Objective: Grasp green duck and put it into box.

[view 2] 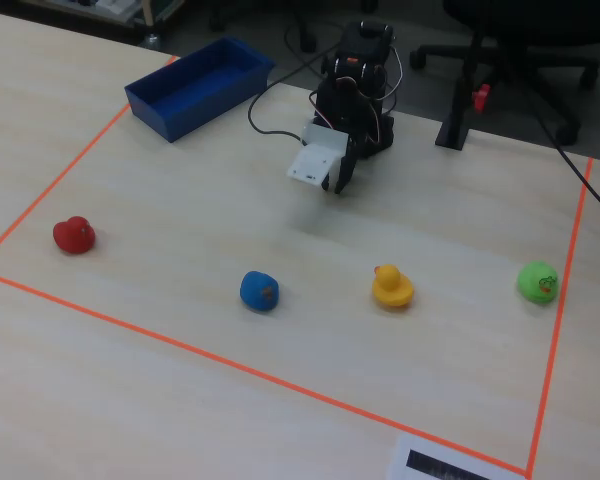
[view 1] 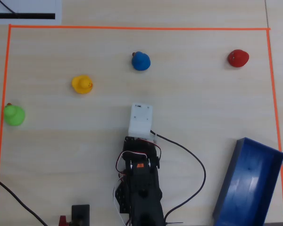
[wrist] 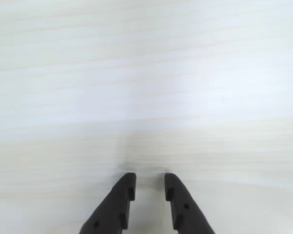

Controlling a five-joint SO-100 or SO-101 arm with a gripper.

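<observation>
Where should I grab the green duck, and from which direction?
Probably come from above and close the fingers across the green duck at its rounded body, below the head. It sits upright and alone by the orange tape, so approach from the table's open side.

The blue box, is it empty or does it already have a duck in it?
Empty. In the fixed view the box shows only bare blue floor, and the green duck sits on the table by the orange tape.

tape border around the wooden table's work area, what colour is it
Bright orange tape border, clearest in the overhead view.
</observation>
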